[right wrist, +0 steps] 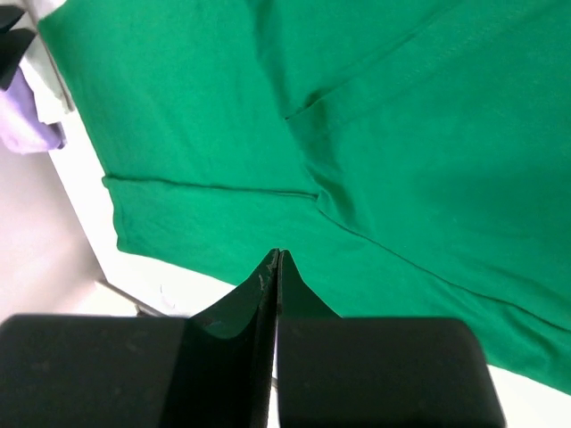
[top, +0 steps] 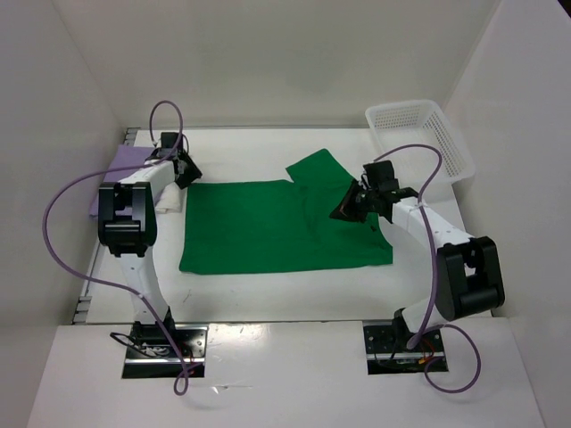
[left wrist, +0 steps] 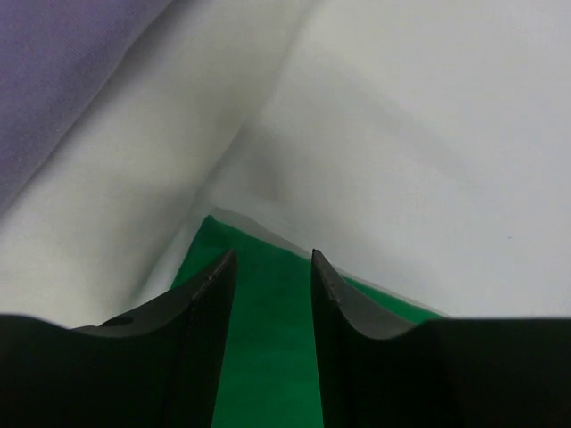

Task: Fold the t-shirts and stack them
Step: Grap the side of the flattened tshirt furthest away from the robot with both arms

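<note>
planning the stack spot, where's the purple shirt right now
Top view: the purple shirt lies far left, next to the white shirt, left of the green shirt.

Mostly hidden behind the left arm (top: pixel 125 223) from above — soft lavender purple cloth shirt (top: pixel 125 162) and white cream cloth shirt (top: pixel 169 198), only slivers showing. Partly covered by the right gripper (top: pixel 343 210): bright green cloth shirt (top: pixel 259 227). Cut off by the top and right edges in the right wrist view — same green cloth; blurred at the left edge, a purple scrap.
</note>
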You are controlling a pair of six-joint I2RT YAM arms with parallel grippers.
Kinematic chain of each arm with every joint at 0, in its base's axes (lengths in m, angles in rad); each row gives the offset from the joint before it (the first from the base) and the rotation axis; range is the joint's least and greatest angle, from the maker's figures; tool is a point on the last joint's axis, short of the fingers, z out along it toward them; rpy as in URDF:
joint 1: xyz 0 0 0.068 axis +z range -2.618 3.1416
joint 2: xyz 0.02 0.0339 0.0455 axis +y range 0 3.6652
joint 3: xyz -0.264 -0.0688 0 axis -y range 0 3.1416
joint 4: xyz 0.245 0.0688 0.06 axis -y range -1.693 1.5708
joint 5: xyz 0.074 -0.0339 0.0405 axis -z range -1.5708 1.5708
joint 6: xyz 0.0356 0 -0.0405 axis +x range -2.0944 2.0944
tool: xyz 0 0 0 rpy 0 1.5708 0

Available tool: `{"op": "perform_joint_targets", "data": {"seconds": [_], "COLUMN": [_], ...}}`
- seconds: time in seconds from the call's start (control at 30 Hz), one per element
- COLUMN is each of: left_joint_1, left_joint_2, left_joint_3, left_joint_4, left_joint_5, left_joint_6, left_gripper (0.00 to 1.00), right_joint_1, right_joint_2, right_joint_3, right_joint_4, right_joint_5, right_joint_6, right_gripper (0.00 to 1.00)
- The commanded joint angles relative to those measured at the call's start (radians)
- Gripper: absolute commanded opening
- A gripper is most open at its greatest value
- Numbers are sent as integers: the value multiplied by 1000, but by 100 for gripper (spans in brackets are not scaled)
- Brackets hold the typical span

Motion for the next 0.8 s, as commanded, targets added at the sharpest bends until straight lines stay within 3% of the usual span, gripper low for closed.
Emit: {"op": "perform_joint_targets", "data": {"seconds": [0.0,0.5,0.77], "left_joint_1": [-2,-2,-2], "left_joint_2": [29,130,169], "left_joint_3": [70,117,165], "left_joint_4": [-44,-86,-126], "left_joint_5": [-58,-107,-86], "left_joint_6": [42,62,71], "left_gripper": [47,54,19], "right_joint_1": [14,14,14], "right_joint_2": [19,47,83], "right_joint_3": [47,65,207], "right_joint_4": [37,57,46], "right_joint_5": [-31,-50,-50], "right_joint_6": [-39,-39,-30], "right_gripper": [1,1,13]}}
